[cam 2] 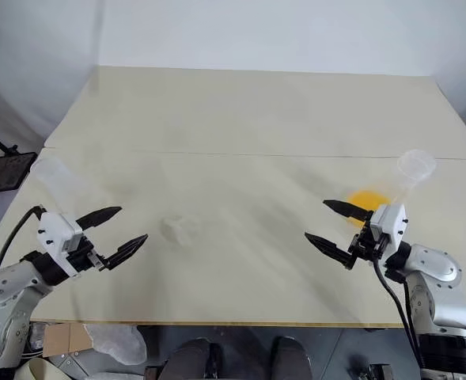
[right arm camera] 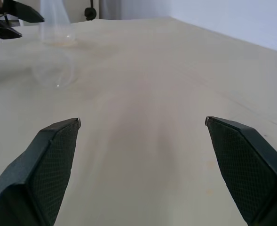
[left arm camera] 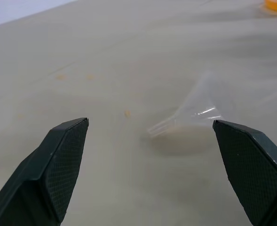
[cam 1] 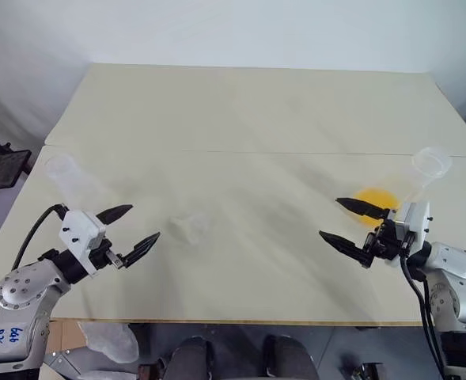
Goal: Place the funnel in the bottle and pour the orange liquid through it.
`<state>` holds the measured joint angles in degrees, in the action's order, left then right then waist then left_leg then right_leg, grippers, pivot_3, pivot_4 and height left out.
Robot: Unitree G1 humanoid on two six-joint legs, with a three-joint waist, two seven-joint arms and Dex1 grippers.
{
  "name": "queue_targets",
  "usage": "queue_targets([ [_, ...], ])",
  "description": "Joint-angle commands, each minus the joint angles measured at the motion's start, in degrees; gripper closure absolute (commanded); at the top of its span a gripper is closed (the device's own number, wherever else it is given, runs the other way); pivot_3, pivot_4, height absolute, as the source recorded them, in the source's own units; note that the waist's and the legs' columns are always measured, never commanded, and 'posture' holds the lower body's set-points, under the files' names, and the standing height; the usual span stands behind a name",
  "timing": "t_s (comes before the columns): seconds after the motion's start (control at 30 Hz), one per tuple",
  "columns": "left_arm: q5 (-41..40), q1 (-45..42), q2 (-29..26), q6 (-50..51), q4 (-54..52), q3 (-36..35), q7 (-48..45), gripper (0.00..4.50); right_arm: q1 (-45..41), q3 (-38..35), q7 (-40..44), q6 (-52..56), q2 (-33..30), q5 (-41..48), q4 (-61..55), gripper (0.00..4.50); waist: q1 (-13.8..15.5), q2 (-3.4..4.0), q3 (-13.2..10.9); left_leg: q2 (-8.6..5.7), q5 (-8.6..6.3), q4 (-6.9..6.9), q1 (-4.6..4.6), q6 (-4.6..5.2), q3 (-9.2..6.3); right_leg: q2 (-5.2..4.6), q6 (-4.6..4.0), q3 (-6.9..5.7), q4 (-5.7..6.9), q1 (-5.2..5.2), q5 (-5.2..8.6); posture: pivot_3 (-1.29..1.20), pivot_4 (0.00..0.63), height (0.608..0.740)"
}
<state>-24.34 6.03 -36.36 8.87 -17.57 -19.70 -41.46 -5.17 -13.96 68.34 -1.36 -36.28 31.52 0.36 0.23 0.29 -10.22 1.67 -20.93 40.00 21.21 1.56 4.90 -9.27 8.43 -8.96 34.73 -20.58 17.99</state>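
Cream tabletop (cam 1: 240, 119), two clear flasks, one funnel, both grippers empty.

Small clear plastic funnel (left arm camera: 194, 110): lying on its side on the table, near the left gripper (cam 1: 130, 231), apart from it. Clear conical flask, empty (cam 1: 74, 180): near the table's left edge, just beyond the left gripper. Second clear flask (cam 1: 422, 170): near the right edge, holding a shallow pool of bright orange liquid (cam 1: 373, 198); right gripper (cam 1: 347, 223) just beside it, contact not discernible. Left gripper: black fingers spread wide, holding nothing. Right gripper: black fingers spread wide, holding nothing.
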Motion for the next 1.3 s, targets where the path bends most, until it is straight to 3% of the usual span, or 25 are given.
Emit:
queue_targets([
  [0.03,0.9,-0.4,0.2,-2.7,-1.3,-0.9,0.4,0.00,0.9,-1.3,1.5,-1.0,-1.1,0.7,-0.9,0.04,-0.1,0.00,0.0,0.00,0.00,0.00,0.00,0.00,0.03,0.00,0.00,0.00,0.00,-0.01,0.00,0.00,0.150,0.740],
  [0.27,-4.7,2.1,1.5,0.5,-2.6,-3.8,0.8,0.00,-1.8,0.9,1.9,-0.7,0.5,0.3,-0.3,0.04,-0.3,0.04,0.0,0.06,0.00,0.00,-0.04,0.00,0.22,0.01,0.00,0.05,0.00,-0.08,0.00,0.00,0.150,0.740],
  [0.6,-6.3,16.0,19.9,-6.7,-1.2,-19.7,16.3,0.00,-13.2,10.5,-1.8,4.0,9.9,1.6,-5.0,0.04,-0.3,0.08,0.0,0.20,-0.02,-0.03,-0.04,-0.02,0.31,-0.06,0.00,0.12,0.01,-0.17,0.00,0.00,0.150,0.740],
  [0.73,-7.9,19.3,24.5,-7.6,-2.7,-21.2,19.0,0.00,-15.2,12.4,-1.6,4.8,11.2,1.0,-4.5,0.04,0.5,0.04,0.0,0.13,-0.05,0.00,0.00,0.05,0.20,-0.14,0.01,0.09,0.02,-0.15,-0.01,0.00,0.150,0.740],
  [0.9,-8.1,18.4,22.7,-5.0,-5.2,-18.4,19.4,0.00,-15.4,12.4,-0.2,4.3,10.2,0.3,-2.2,0.04,1.1,0.04,0.0,0.11,-0.08,0.03,0.01,0.09,0.24,-0.17,0.01,0.10,-0.01,-0.13,-0.01,0.00,0.150,0.740],
  [1.13,-4.6,-0.6,14.0,4.8,0.4,-15.3,30.1,0.00,-13.5,12.7,-0.4,4.5,10.3,0.5,-2.1,0.04,0.9,0.01,0.0,0.00,-0.04,0.03,-0.02,0.05,0.31,-0.07,0.01,0.05,0.11,-0.17,-0.01,0.00,0.150,0.740],
  [1.3,-4.1,-9.9,10.0,9.0,5.0,-12.8,30.5,0.00,-12.9,13.1,-1.4,5.0,11.0,0.9,-3.7,0.04,-0.3,0.01,0.0,-0.01,-0.06,-0.06,0.05,0.02,0.43,-0.03,0.01,0.02,0.27,-0.43,-0.01,0.00,0.150,0.740],
])
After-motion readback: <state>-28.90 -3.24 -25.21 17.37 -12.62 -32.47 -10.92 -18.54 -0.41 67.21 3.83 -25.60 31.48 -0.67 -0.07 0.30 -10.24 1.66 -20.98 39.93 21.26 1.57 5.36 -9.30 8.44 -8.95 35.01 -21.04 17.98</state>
